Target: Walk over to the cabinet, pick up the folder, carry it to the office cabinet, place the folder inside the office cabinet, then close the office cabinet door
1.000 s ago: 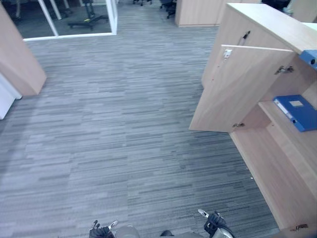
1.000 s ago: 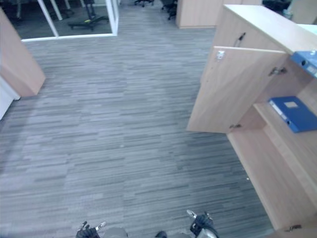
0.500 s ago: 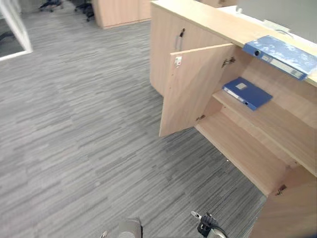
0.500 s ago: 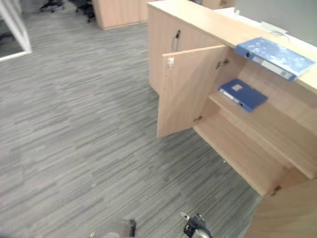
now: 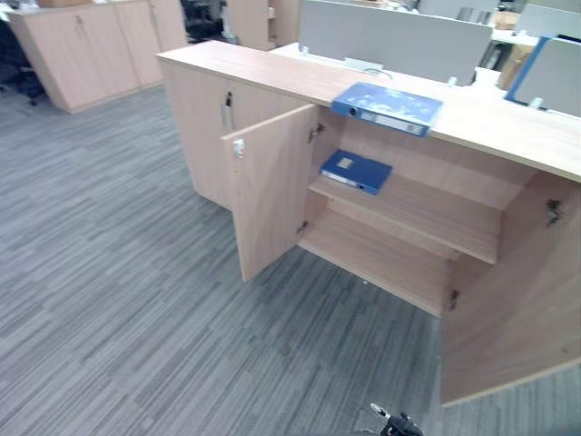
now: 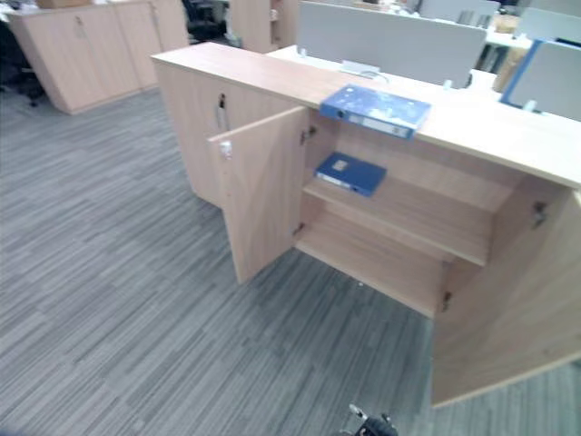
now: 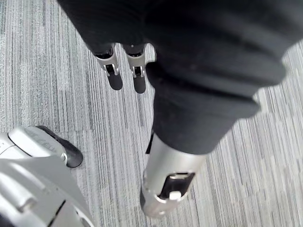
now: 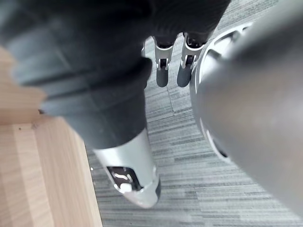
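A light wood office cabinet (image 5: 272,73) stands ahead with both doors swung open. One blue folder (image 5: 388,106) lies flat on its top. A second blue folder (image 5: 355,171) lies on the upper shelf (image 5: 427,213) inside, near the left door (image 5: 270,195). The right door (image 5: 513,291) stands open toward me. My right hand (image 5: 396,425) hangs low at the bottom edge, far from both folders. In the wrist views my left hand (image 7: 166,182) and right hand (image 8: 127,177) hang over grey carpet, fingers straight, holding nothing.
Grey striped carpet (image 5: 118,300) stretches between me and the cabinet. A closed door with a dark handle (image 5: 227,111) sits left of the open bay. More wood cabinets (image 5: 82,50) line the back left; grey desk partitions (image 5: 390,36) rise behind the cabinet.
The camera has swung right: the open cabinet has gone from the right edge to the middle of the view. Both open doors and both folders now show.
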`<state>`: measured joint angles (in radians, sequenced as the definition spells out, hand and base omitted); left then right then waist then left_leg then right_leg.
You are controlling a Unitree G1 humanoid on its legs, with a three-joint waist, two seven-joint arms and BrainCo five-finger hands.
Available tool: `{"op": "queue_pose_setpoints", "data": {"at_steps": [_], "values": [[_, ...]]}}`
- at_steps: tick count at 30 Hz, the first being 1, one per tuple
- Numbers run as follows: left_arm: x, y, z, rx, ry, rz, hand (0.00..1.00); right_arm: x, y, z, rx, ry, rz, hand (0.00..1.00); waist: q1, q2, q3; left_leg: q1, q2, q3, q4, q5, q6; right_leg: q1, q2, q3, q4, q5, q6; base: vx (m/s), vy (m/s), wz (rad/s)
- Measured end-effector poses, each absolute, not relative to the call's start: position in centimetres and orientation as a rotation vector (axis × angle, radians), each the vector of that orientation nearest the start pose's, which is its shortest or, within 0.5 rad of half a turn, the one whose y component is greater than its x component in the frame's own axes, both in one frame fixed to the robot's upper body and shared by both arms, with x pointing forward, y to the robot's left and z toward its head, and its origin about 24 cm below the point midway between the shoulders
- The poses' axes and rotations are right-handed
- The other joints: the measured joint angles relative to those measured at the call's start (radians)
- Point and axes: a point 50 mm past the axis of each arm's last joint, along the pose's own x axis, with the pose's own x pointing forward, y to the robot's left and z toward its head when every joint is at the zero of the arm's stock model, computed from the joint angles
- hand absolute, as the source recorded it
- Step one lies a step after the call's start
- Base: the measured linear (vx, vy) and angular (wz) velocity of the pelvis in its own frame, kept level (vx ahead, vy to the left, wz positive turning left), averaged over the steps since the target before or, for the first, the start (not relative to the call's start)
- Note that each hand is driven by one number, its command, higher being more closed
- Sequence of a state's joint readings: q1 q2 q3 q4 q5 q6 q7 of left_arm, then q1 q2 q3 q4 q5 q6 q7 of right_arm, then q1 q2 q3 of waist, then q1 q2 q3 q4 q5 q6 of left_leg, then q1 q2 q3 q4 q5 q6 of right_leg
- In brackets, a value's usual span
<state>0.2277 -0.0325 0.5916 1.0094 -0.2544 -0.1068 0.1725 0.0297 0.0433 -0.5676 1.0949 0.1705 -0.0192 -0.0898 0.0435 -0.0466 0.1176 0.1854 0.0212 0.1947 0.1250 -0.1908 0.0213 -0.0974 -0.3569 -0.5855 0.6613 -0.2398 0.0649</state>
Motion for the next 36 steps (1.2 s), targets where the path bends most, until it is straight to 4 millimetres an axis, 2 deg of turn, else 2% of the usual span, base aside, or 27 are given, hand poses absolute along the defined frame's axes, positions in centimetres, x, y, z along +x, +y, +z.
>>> {"op": "queue_pose_setpoints", "data": {"at_steps": [1, 2, 3, 4, 7, 10, 12, 13, 14, 15, 16, 17, 18, 19, 21, 22, 23, 24, 25, 26, 27, 28, 30, 31, 32, 34, 36], "values": [[2.0, 22.7, -16.2, -0.386, 1.055, 0.951, 0.00, 8.3, -19.5, -16.7, 0.448, 1.075, -0.678, 0.00, 0.004, -0.014, 0.011, 0.026, 0.001, 0.004, 0.001, -0.023, -0.028, -0.004, 0.002, -0.075, -0.080, 0.018, -0.011, 0.01, -0.241, -0.15], [1.9, 23.0, -16.2, -0.379, 1.051, 0.952, 0.00, 8.2, -19.3, -16.7, 0.452, 1.080, -0.678, 0.00, 0.005, -0.030, 0.013, 0.037, -0.011, 0.002, 0.001, -0.030, -0.035, -0.004, -0.003, -0.102, -0.133, 0.047, -0.031, 0.05, -0.231, 0.01], [2.4, 22.6, -16.2, -0.377, 1.054, 0.929, 0.00, 7.6, -19.5, -16.7, 0.445, 1.081, -0.691, 0.00, 0.003, -0.018, 0.009, 0.046, -0.007, -0.041, 0.005, -0.046, -0.034, 0.016, 0.012, -0.127, -0.130, 0.035, -0.056, 0.14, -0.210, 0.11], [2.9, 22.2, -16.2, -0.372, 1.043, 0.905, 0.00, 7.5, -20.0, -16.6, 0.433, 1.074, -0.692, 0.00, 0.004, 0.000, 0.005, 0.031, 0.011, -0.084, 0.013, -0.052, -0.036, 0.013, 0.057, -0.141, -0.165, 0.023, -0.058, 0.17, -0.202, 0.06], [3.1, 22.4, -16.1, -0.364, 1.036, 0.896, 0.00, 7.7, -19.7, -16.6, 0.437, 1.078, -0.682, 0.00, 0.003, 0.003, 0.004, 0.020, 0.062, -0.097, 0.018, -0.069, -0.051, 0.010, 0.124, -0.151, -0.185, -0.011, -0.068, 0.21, -0.210, -0.16], [3.0, 22.2, -16.1, -0.355, 1.053, 0.884, 0.00, 7.1, -19.7, -16.7, 0.432, 1.090, -0.686, 0.00, 0.000, 0.014, -0.008, 0.018, 0.112, -0.098, 0.065, -0.125, -0.057, 0.019, 0.185, -0.146, -0.185, -0.056, -0.066, 0.29, -0.166, -0.18], [3.0, 22.2, -16.1, -0.358, 1.056, 0.884, 0.00, 6.9, -19.6, -16.7, 0.436, 1.094, -0.690, 0.00, -0.006, 0.017, -0.015, -0.023, 0.143, -0.096, 0.184, -0.145, -0.082, 0.032, 0.215, -0.145, -0.190, -0.073, -0.071, 0.29, -0.073, -0.12], [3.0, 22.2, -16.1, -0.360, 1.056, 0.886, 0.00, 6.7, -19.6, -16.8, 0.437, 1.098, -0.693, 0.00, -0.011, 0.018, -0.016, -0.060, 0.155, -0.095, 0.290, -0.152, -0.093, 0.050, 0.222, -0.147, -0.200, -0.073, -0.074, 0.34, -0.035, -0.16], [3.1, 22.1, -16.1, -0.368, 1.051, 0.889, 0.00, 6.6, -19.8, -16.8, 0.432, 1.097, -0.698, 0.00, -0.009, 0.024, -0.018, -0.120, 0.173, -0.095, 0.467, -0.142, -0.113, 0.078, 0.230, -0.154, -0.206, -0.072, -0.075, 0.39, -0.002, -0.43], [3.3, 21.7, -16.2, -0.386, 1.045, 0.894, 0.00, 6.6, -20.2, -16.7, 0.420, 1.092, -0.699, 0.00, -0.003, 0.041, -0.021, -0.170, 0.199, -0.099, 0.647, -0.096, -0.169, 0.114, 0.248, -0.153, -0.221, -0.072, -0.075, 0.31, 0.038, -0.58], [3.3, 21.6, -16.2, -0.389, 1.046, 0.896, 0.00, 6.7, -20.2, -16.7, 0.413, 1.094, -0.689, 0.00, -0.002, 0.049, -0.023, -0.194, 0.211, -0.100, 0.732, -0.052, -0.175, 0.137, 0.258, -0.148, -0.239, -0.072, -0.076, 0.29, 0.081, -0.80], [3.1, 21.7, -16.2, -0.385, 1.048, 0.901, 0.00, 7.1, -20.0, -16.6, 0.399, 1.092, -0.672, 0.00, 0.005, 0.044, -0.020, -0.261, 0.229, -0.092, 0.894, 0.030, -0.169, 0.185, 0.273, -0.114, -0.281, -0.072, -0.075, 0.31, 0.125, -0.87], [3.2, 22.0, -16.1, -0.376, 1.042, 0.894, 0.00, 7.3, -19.9, -16.6, 0.399, 1.094, -0.672, 0.00, 0.012, 0.043, -0.020, -0.314, 0.229, -0.068, 0.983, -0.029, -0.137, 0.216, 0.275, -0.068, -0.314, -0.070, -0.072, 0.38, 0.178, -0.98], [3.5, 22.0, -16.0, -0.372, 1.036, 0.886, 0.00, 7.7, -19.9, -16.6, 0.397, 1.089, -0.668, 0.00, 0.018, 0.036, -0.018, -0.355, 0.218, -0.055, 0.998, -0.071, -0.107, 0.238, 0.271, -0.037, -0.345, -0.064, -0.068, 0.32, 0.183, -0.94], [3.7, 22.1, -16.0, -0.374, 1.025, 0.882, 0.00, 8.7, -19.7, -16.5, 0.388, 1.086, -0.643, 0.00, 0.032, 0.032, -0.010, -0.424, 0.186, -0.040, 0.950, -0.126, -0.059, 0.264, 0.251, 0.013, -0.390, -0.041, -0.043, 0.25, 0.231, -0.93], [3.9, 22.1, -15.9, -0.371, 1.023, 0.876, 0.00, 9.9, -19.3, -16.4, 0.366, 1.082, -0.596, 0.00, 0.045, 0.030, 0.004, -0.486, 0.153, -0.060, 0.829, -0.150, -0.046, 0.285, 0.220, 0.064, -0.417, -0.021, -0.012, 0.27, 0.321, -0.96], [4.0, 22.1, -15.9, -0.370, 1.020, 0.877, 0.00, 10.4, -19.1, -16.3, 0.356, 1.076, -0.576, 0.00, 0.049, 0.031, 0.014, -0.502, 0.141, -0.080, 0.773, -0.151, -0.044, 0.297, 0.209, 0.082, -0.424, -0.015, -0.001, 0.34, 0.426, -1.08], [3.9, 22.1, -15.9, -0.368, 1.020, 0.883, 0.00, 10.9, -18.9, -16.2, 0.353, 1.068, -0.560, 0.00, 0.058, 0.030, 0.021, -0.517, 0.127, -0.129, 0.613, -0.128, -0.059, 0.320, 0.185, 0.104, -0.434, -0.007, 0.021, 0.33, 0.418, -0.81], [3.5, 22.1, -15.9, -0.365, 1.029, 0.893, 0.00, 11.2, -18.6, -16.2, 0.358, 1.068, -0.549, 0.00, 0.065, 0.034, 0.017, -0.494, 0.121, -0.149, 0.475, 0.028, -0.073, 0.344, 0.166, 0.119, -0.436, -0.010, 0.054, 0.36, 0.434, -0.70], [3.5, 22.5, -15.9, -0.355, 1.027, 0.898, 0.00, 11.2, -17.7, -16.3, 0.367, 1.078, -0.532, 0.00, 0.070, 0.008, 0.024, -0.468, 0.098, -0.121, 0.461, 0.020, -0.069, 0.355, 0.137, 0.127, -0.441, -0.011, 0.059, 0.45, 0.432, -0.40], [4.3, 22.9, -15.6, -0.346, 0.993, 0.893, 0.00, 11.9, -16.8, -16.1, 0.361, 1.072, -0.489, 0.00, 0.069, -0.012, 0.017, -0.454, 0.092, -0.099, 0.437, 0.018, -0.066, 0.345, 0.140, 0.113, -0.460, -0.001, 0.044, 0.34, 0.290, -0.27], [4.9, 23.0, -15.4, -0.344, 0.968, 0.888, 0.00, 12.8, -16.5, -15.9, 0.362, 1.053, -0.473, 0.00, 0.071, -0.014, 0.017, -0.448, 0.092, -0.102, 0.434, 0.018, -0.066, 0.328, 0.156, 0.105, -0.478, 0.029, 0.023, 0.32, 0.269, -0.39], [5.5, 23.2, -15.3, -0.344, 0.953, 0.881, 0.00, 14.5, -16.4, -15.3, 0.357, 1.013, -0.451, 0.00, 0.084, -0.017, 0.022, -0.418, 0.061, -0.123, 0.423, 0.018, -0.065, 0.303, 0.175, 0.123, -0.529, 0.105, 0.008, 0.13, 0.133, -0.48], [5.5, 23.1, -15.4, -0.347, 0.958, 0.881, 0.00, 15.0, -16.4, -15.1, 0.348, 0.996, -0.441, 0.00, 0.088, -0.018, 0.019, -0.397, 0.039, -0.135, 0.420, 0.013, -0.056, 0.303, 0.164, 0.115, -0.538, 0.123, 0.006, 0.15, 0.115, -0.54], [5.2, 23.0, -15.5, -0.349, 0.969, 0.882, 0.00, 15.4, -16.4, -15.0, 0.344, 0.985, -0.433, 0.00, 0.093, -0.018, 0.012, -0.376, 0.015, -0.146, 0.414, 0.012, -0.054, 0.312, 0.144, 0.142, -0.553, 0.150, 0.022, 0.18, 0.155, -0.58], [5.0, 23.0, -15.6, -0.345, 0.983, 0.880, 0.00, 15.3, -16.4, -15.0, 0.343, 0.988, -0.434, 0.00, 0.092, -0.021, 0.003, -0.357, -0.006, -0.154, 0.385, 0.007, -0.047, 0.311, 0.128, 0.152, -0.579, 0.186, 0.028, 0.14, 0.160, -0.48], [4.4, 23.0, -15.9, -0.349, 1.012, 0.877, 0.00, 14.4, -17.0, -15.4, 0.324, 1.030, -0.438, 0.00, 0.091, -0.019, 0.004, -0.287, -0.037, -0.152, 0.295, -0.003, -0.030, 0.301, 0.093, 0.173, -0.566, 0.201, 0.037, 0.08, 0.155, -0.55]]}}
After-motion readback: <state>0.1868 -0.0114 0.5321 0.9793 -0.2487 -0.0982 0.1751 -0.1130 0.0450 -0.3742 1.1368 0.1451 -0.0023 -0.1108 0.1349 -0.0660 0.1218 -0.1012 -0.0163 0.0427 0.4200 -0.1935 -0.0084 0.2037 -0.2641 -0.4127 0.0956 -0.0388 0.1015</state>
